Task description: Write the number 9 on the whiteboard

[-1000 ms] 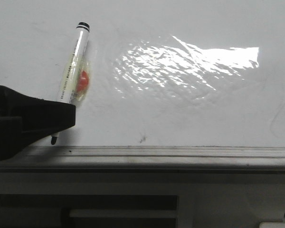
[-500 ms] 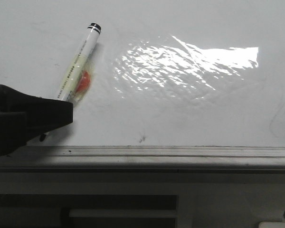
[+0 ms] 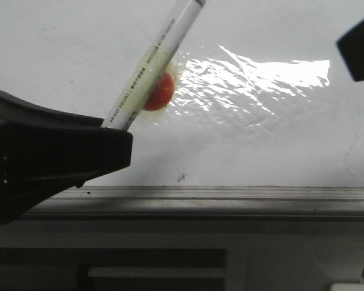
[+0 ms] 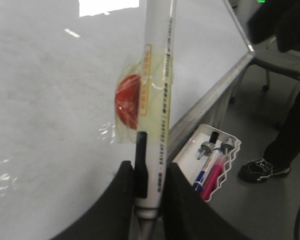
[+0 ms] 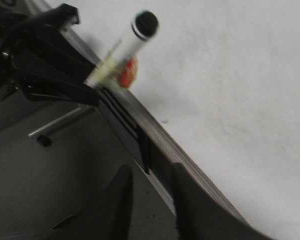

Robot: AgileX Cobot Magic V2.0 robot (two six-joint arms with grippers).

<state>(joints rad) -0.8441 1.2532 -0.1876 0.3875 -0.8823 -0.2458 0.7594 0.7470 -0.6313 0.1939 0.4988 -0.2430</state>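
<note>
**Marker lifted clear, board unmarked**

Since half a second ago, the left gripper [image 3: 118, 130] has risen and swung toward the middle of the front view; the marker [image 3: 155, 70] still leans steeply up to the right, but its cap end now leaves the top of the picture. A dark corner of the right arm [image 3: 359, 47] has come into the upper right, where nothing showed before. On the whiteboard [image 3: 261, 145] the glare patch and the small smudge speck [image 3: 182, 178] above the grey ledge [image 3: 230, 195] are unchanged; no number 9 is drawn anywhere in view.

From the left wrist, the fingers [image 4: 117, 200] are clamped on the marker [image 4: 157, 95] low on its barrel, near the writing end, which is hidden between them. A red blob [image 4: 127, 105] is taped to the barrel under clear film. Beyond the board edge a tray of spare markers [image 4: 210, 160] sits lower down.

From the right wrist, the right gripper [image 5: 150, 200] stands with jaws apart, empty, well away from the marker [image 5: 125, 47].

The marker looks light, stiff and smooth, so it may twist under writing pressure; a firm hold close to the tip, as now, seems best. The glossy board should offer little drag.
</note>
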